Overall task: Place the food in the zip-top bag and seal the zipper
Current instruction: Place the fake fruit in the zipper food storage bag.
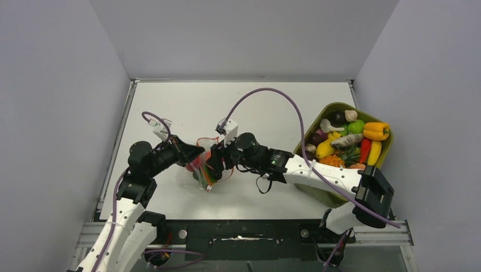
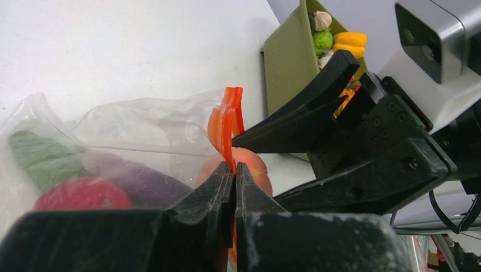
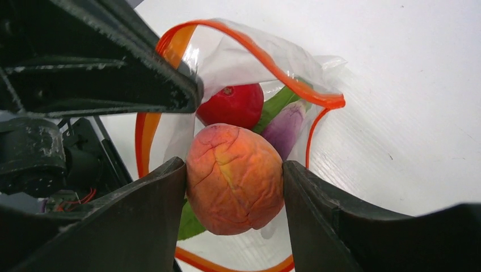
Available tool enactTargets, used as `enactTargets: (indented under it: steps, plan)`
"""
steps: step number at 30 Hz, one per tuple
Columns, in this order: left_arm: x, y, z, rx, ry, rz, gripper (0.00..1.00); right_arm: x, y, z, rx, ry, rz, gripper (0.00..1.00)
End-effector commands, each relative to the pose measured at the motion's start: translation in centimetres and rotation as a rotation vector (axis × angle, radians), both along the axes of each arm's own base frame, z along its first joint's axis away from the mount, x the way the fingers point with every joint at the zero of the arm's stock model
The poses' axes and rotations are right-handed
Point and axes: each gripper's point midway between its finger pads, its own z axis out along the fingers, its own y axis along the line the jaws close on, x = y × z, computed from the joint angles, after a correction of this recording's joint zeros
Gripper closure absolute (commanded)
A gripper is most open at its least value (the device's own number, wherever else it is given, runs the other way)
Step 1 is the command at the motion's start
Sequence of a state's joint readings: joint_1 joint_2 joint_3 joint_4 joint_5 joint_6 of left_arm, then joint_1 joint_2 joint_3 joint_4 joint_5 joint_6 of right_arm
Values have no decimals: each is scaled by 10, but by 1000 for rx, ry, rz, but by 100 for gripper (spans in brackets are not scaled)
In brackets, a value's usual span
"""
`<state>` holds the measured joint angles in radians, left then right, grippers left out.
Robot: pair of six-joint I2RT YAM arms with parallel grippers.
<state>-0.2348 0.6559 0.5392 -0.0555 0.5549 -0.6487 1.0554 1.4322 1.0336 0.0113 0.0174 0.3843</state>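
Note:
The clear zip-top bag (image 1: 199, 170) lies between my two grippers in the middle of the table. My left gripper (image 2: 234, 167) is shut on the orange-red zipper (image 2: 227, 122) and holds the mouth up. In the right wrist view the zipper (image 3: 266, 59) forms an open loop. My right gripper (image 3: 233, 165) is shut on an orange peach-like food piece (image 3: 235, 178) right at that mouth. Inside the bag lie a red piece (image 3: 235, 105), a purple piece (image 3: 283, 124) and a green piece (image 3: 278, 102).
An olive-green tub (image 1: 340, 105) at the right edge of the table holds several more toy fruits and vegetables (image 1: 346, 141). Grey walls close in the table on three sides. The right arm stretches from the tub side across to the bag.

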Motion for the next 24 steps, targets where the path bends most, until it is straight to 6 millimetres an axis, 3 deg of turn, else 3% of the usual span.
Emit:
enactTargets:
  steps: [1, 13, 24]
  plan:
    - [-3, -5, 41, -50, -129, -33, 100, 18, 16, 30, 54, -31, -59, 46]
    - [-6, -4, 38, -52, -126, -29, 100, 29, 14, 28, 33, -65, -92, 30]
    - [-3, -3, 31, -38, -120, -21, 100, 27, 1, 39, 6, -94, -96, 24]
